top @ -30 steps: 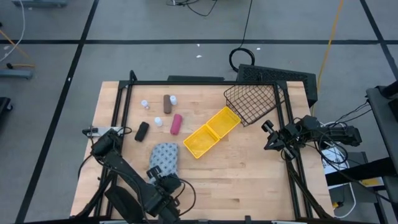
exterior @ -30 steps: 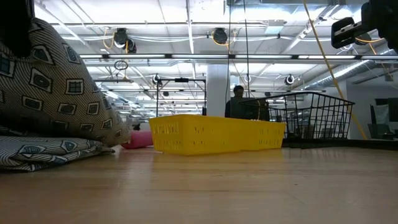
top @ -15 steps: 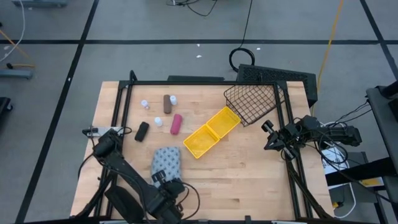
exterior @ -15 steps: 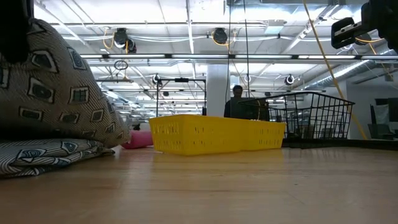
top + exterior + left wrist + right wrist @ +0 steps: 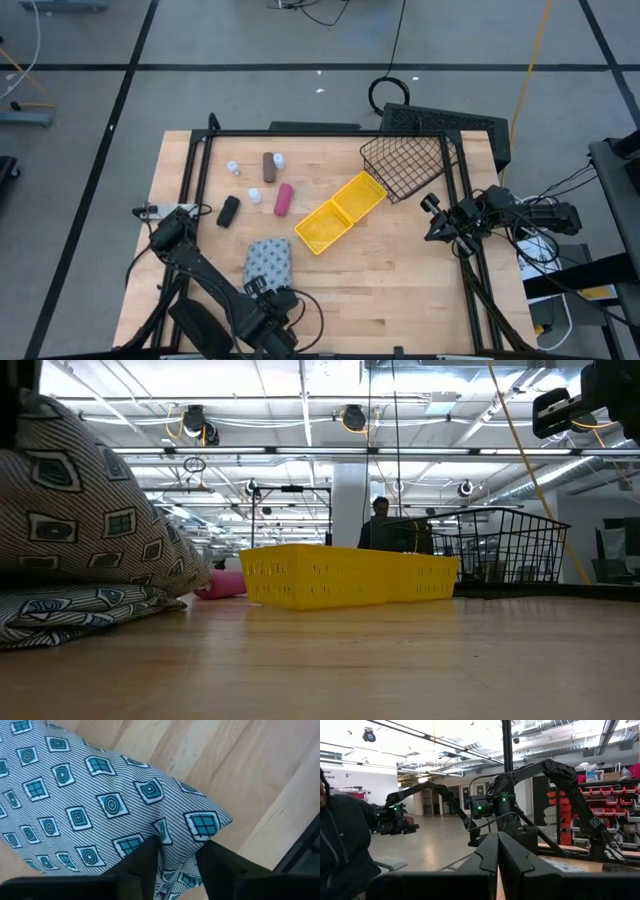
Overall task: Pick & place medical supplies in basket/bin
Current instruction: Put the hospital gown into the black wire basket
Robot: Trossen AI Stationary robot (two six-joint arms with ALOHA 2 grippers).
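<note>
The grey-blue patterned cloth bundle point(image 5: 267, 260) lies on the table's near left part, and fills the left of the low view point(image 5: 80, 520). My left gripper point(image 5: 271, 296) is at its near end, opening on it point(image 5: 177, 870). The pink cylinder point(image 5: 284, 199), the brown cylinder point(image 5: 268, 167) and three tiny white bottles point(image 5: 255, 195) lie on the far left part. The yellow two-compartment bin point(image 5: 340, 213) sits mid-table. The black wire basket point(image 5: 405, 165) is at the far right corner. My right gripper point(image 5: 433, 218) is shut and empty above the table's right edge. My left gripper is letting go of a raised fold of the cloth point(image 5: 176, 849) between its two fingers point(image 5: 145, 865), at the bundle's near end. The fingers come from the table's near side, slanting down. The bundle's lower layer point(image 5: 70, 608) lies on the table, with the rest heaped above it.
A small black object point(image 5: 228, 211) lies left of the pink cylinder. A flat black box point(image 5: 455, 125) sits behind the basket. A black frame rail point(image 5: 190, 180) runs along the table's sides. Bare wood point(image 5: 380, 280) lies at the near right. A person point(image 5: 340, 850) is beyond the table.
My left gripper has gone a little toward the table's near edge, opening to let go of the cloth. The bundle has slid with it a short way toward the near edge and has sunk slightly in the low view.
</note>
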